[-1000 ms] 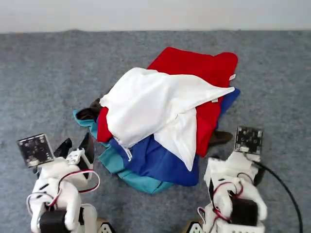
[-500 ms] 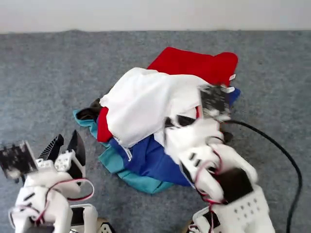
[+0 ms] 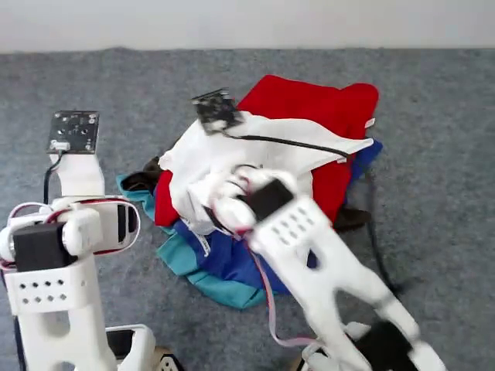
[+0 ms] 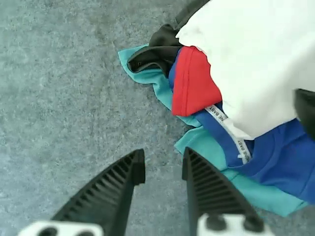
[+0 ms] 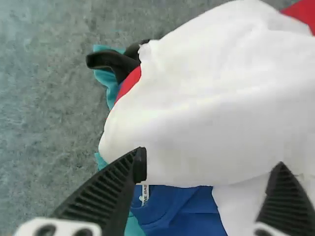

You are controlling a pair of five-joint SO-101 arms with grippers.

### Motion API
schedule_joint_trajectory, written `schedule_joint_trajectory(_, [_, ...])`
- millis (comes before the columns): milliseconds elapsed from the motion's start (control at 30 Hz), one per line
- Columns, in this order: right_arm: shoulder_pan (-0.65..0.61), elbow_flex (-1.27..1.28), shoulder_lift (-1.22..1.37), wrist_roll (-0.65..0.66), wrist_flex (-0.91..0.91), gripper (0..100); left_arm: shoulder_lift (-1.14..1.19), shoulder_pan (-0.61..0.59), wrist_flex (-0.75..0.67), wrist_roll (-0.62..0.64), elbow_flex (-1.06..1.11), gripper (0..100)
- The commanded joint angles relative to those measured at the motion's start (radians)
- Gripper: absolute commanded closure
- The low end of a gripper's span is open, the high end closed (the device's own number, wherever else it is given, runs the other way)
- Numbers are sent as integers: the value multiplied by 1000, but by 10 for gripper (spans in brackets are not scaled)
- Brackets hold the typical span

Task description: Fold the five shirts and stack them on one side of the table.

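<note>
A pile of shirts lies mid-table: a white shirt [image 3: 255,154] on top, a red one [image 3: 325,104] behind it, a blue one [image 3: 232,255] and a teal one [image 3: 209,282] underneath, and a dark one [image 3: 143,178] poking out at the left. My right arm [image 3: 294,232] stretches across the pile. Its gripper [image 5: 210,162] hangs wide open well above the white shirt [image 5: 221,98], holding nothing. My left gripper [image 4: 163,169] is open over bare carpet, a short way from the teal shirt's edge [image 4: 157,83] and the red sleeve [image 4: 192,83].
Grey carpet [image 3: 93,85] covers the table, with free room left, right and behind the pile. The right arm's cable [image 3: 371,224] trails over the pile's right side. The left arm's body [image 3: 54,255] stands at the front left.
The right arm swung from the front right up and across the pile to its left part. The left gripper turned almost in place near the pile's left edge.
</note>
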Motion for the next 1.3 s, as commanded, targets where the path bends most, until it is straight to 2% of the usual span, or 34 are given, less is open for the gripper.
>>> schedule_joint_trajectory(0, [-38,-215,209,12,101,574,8,5,3,-26,-41,869])
schedule_joint_trajectory(133, [-47,-453,435,12,228,575,9,0,3,-26,-41,869])
schedule_joint_trajectory(267, [7,-609,604,12,302,601,15,-84,2,-26,-41,869])
schedule_joint_trajectory(367, [36,-703,650,25,335,753,15,-153,0,-29,-41,869])
schedule_joint_trajectory(467, [41,-758,651,123,341,964,15,-170,0,-29,-39,869])
schedule_joint_trajectory(500, [41,-772,651,150,354,998,17,-170,0,-29,-39,869])
schedule_joint_trajectory(600, [41,-824,651,169,430,943,17,-170,-2,-29,-39,869])
schedule_joint_trajectory(700, [41,-888,651,184,503,990,17,-170,2,-31,-39,869])
schedule_joint_trajectory(1133, [145,-1249,647,196,670,991,18,-170,5,-31,-39,867])
schedule_joint_trajectory(1267, [228,-1405,576,193,668,991,18,-170,5,-31,-42,803])
